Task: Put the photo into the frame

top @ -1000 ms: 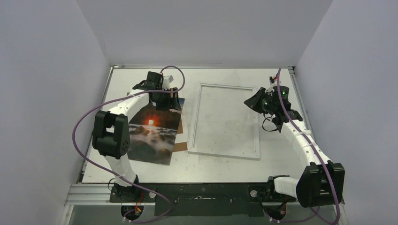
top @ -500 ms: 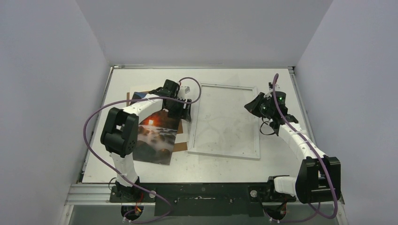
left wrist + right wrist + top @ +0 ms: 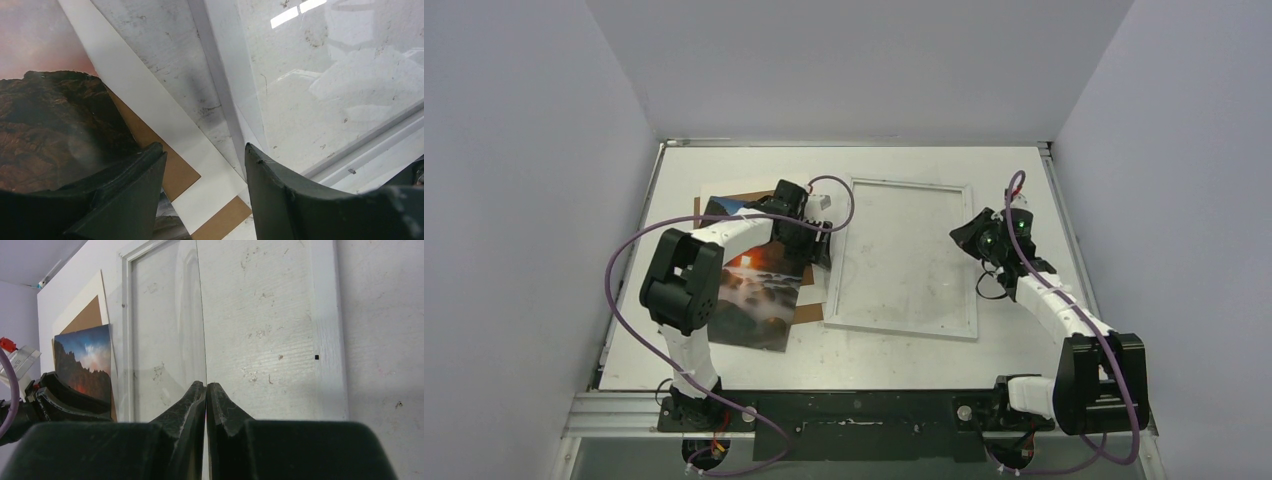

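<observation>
Photo (image 3: 754, 290) lies flat just left of the spread left hand (image 3: 205, 150), long axis near-far, sky end far; right hand (image 3: 206, 385) pressed together.

You get bright, even overhead light in the top view, with only soft shadows under the arms. In the left wrist view, white glare streaks sit on the frame (image 3: 320, 85) glass and the left gripper (image 3: 204, 147) is soft. The right wrist view is dimmer, the right gripper (image 3: 206, 385) blurred and the photo (image 3: 85, 362) fairly sharp.
</observation>
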Tool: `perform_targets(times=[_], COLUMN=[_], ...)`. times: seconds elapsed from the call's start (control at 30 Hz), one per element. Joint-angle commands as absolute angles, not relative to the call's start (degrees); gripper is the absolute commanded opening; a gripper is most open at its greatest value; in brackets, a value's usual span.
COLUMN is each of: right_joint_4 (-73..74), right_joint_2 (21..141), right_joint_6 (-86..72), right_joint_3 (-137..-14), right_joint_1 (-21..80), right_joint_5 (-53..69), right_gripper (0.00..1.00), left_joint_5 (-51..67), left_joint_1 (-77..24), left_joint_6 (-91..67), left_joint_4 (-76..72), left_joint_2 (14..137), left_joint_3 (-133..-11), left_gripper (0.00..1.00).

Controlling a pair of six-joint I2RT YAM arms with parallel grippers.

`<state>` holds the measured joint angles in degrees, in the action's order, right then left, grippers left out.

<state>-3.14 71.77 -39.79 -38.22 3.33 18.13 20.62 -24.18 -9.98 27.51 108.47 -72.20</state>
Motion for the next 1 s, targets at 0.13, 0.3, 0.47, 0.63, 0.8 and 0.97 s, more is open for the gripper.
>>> perform_targets(times=[0.13,0.3,0.47,0.63,0.8,0.97], right_joint_4=[-10.05,-10.73,-12.14,-13.16,-14.24,-14.48], right_joint_2=[69.17,68.75,69.45,69.89,69.58,70.33], right_joint_6=[-42.55,-43.53,-44.16,-44.56,-45.85,-46.29], right_joint_3=[-36.25,-35.14,-34.36,-33.70,-32.94,-32.96], right_joint_1=[2.68,2.46,2.50,2.50,2.46,2.46], right_joint_5=[13.58,11.70,11.61,11.62,9.69,9.25], right_gripper=[0.05,0.05,0.05,0.05,0.05,0.05], left_joint_5=[21.04,20.23,20.22,19.78,18.04,17.26], left_joint_1=[-25.22,-25.30,-25.62,-25.88,-26.63,-27.50], left_joint_6=[-8.50,-8.22,-8.09,-7.91,-7.87,-7.94], left_joint_4=[25.26,25.63,26.01,26.08,27.43,27.99], left_joint_2=[107.67,107.80,108.35,108.46,108.99,109.72], left_joint_3=[-70.74,-70.99,-71.03,-71.14,-72.66,-73.70], left_gripper=[0.55,0.53,0.51,0.51,0.50,0.49])
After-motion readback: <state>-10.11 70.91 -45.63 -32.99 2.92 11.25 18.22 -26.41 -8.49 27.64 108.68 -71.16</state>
